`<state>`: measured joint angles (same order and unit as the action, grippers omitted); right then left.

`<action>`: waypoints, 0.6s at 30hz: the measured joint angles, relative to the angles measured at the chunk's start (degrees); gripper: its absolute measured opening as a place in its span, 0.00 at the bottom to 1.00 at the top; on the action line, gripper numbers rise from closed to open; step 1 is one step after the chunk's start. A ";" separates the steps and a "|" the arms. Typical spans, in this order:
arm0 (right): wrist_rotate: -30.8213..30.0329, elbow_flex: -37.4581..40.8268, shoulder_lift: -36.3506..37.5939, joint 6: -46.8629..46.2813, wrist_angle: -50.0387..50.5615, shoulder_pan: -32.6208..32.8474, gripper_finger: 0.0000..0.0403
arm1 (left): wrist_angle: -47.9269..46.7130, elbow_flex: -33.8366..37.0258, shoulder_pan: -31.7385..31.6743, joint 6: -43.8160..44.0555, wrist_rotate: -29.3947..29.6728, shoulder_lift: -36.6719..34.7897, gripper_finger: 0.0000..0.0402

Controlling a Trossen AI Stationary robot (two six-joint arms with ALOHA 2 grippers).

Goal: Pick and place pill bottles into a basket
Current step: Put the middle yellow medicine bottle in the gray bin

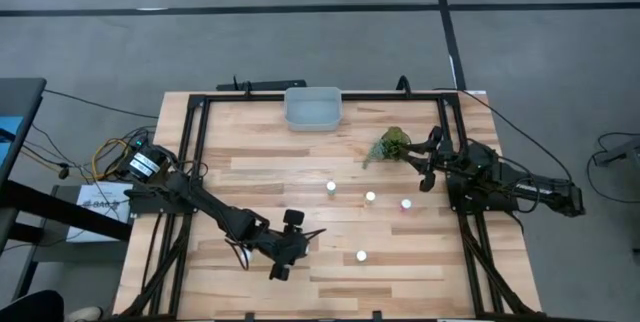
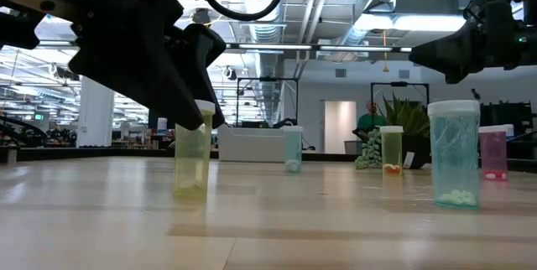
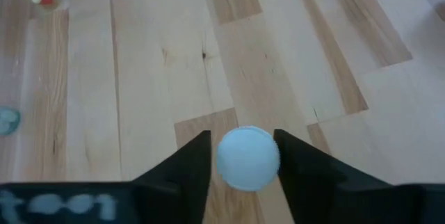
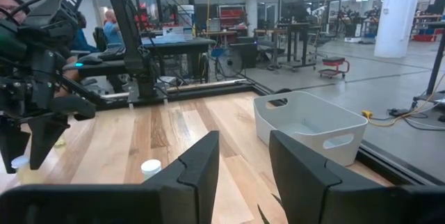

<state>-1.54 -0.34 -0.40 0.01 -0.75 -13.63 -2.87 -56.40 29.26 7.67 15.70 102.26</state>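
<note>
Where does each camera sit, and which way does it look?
High: above, straight down; both arms, basket.
Low: table height, level; left hand around a yellow bottle.
Left wrist: down past its fingers at that bottle's white cap.
Right wrist: across the table past the open right hand.
Shared: right wrist and high both show the basket.

The tabletop (image 1: 250, 177) is pale wood planking with visible grain and a soft sheen. The pill bottles (image 2: 454, 154) look like translucent tinted plastic, and the basket (image 4: 311, 125) like smooth matt plastic
</note>
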 joint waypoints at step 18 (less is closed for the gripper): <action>0.01 0.00 0.00 -0.02 0.00 0.00 0.30 | -8.10 -5.70 -7.60 -6.23 15.02 0.00 0.29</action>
<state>-1.53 -0.34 -0.40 -0.01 -0.75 -13.63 -10.97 -62.10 21.67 1.44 30.72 102.26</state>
